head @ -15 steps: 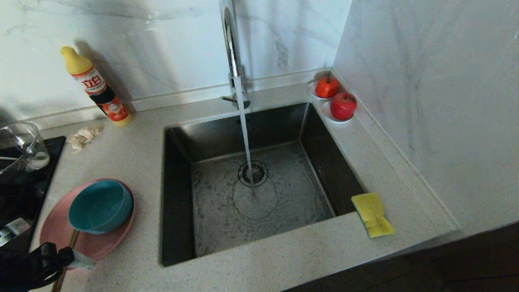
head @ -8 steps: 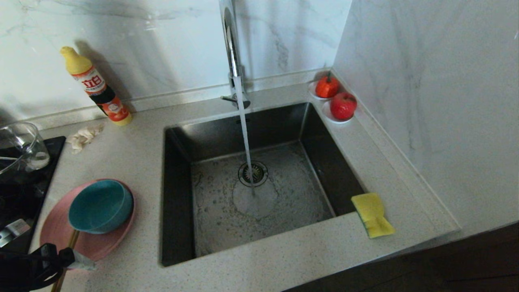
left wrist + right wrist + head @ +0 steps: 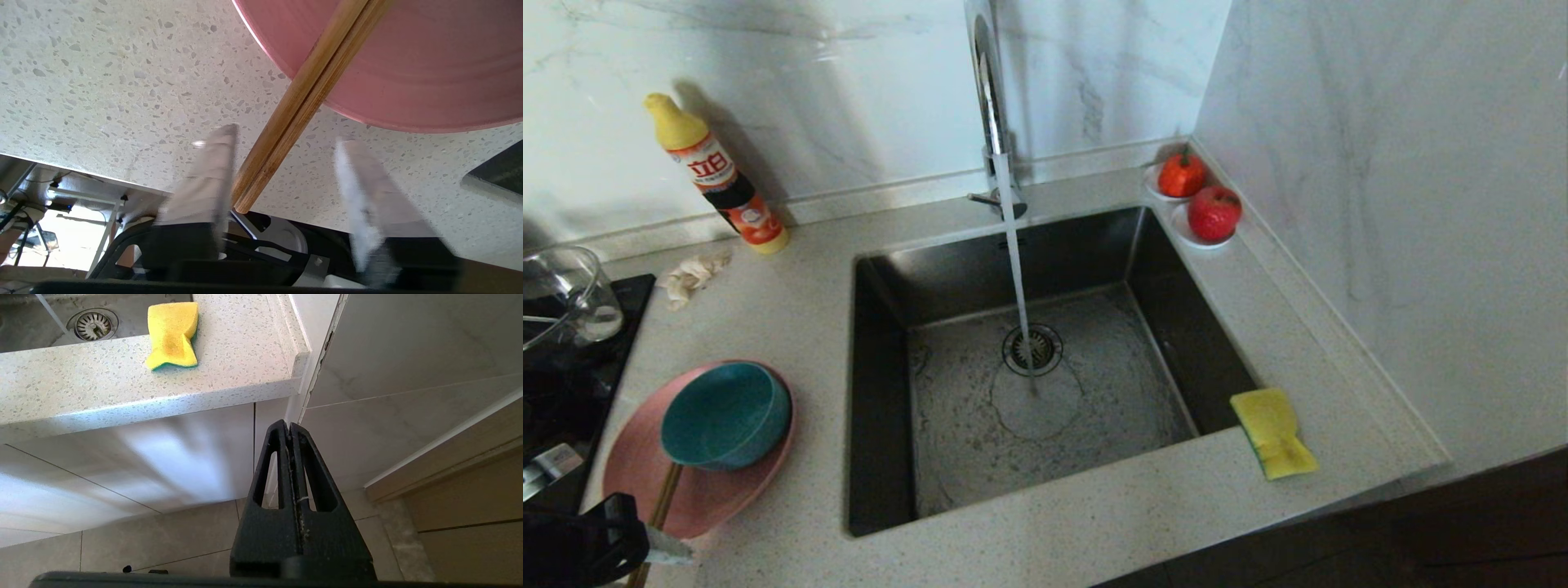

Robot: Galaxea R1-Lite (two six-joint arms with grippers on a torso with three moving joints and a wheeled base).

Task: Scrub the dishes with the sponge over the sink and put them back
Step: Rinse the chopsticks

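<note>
A teal bowl (image 3: 725, 415) sits on the pink plate (image 3: 719, 498) on the counter left of the sink (image 3: 1176, 327). The brown chopsticks (image 3: 666, 494) lie side by side over the plate's near rim, their ends past the counter edge. My left gripper (image 3: 658, 547) straddles those ends. In the left wrist view the chopsticks (image 3: 310, 90) run between the fingers of the left gripper (image 3: 286, 136): one finger is against them and the other stands well apart. The pink plate (image 3: 429, 61) lies beyond. The yellow sponge (image 3: 1272, 433) rests at the sink's right front corner. My right gripper (image 3: 289, 424) hangs shut and empty below the counter, with the sponge (image 3: 173, 335) above it.
Water runs from the tall tap (image 3: 992, 106) onto the sink floor near the drain (image 3: 1032, 349). A detergent bottle (image 3: 719, 175) and a rag (image 3: 693, 273) lie at the back left. A glass jug (image 3: 564, 302) stands on the black hob (image 3: 572, 384). Two saucers of red fruit (image 3: 1213, 214) sit back right.
The left gripper's fingers have drawn closer together around the ends of the chopsticks. The right arm, the dishes and the sponge have stayed where they were.
</note>
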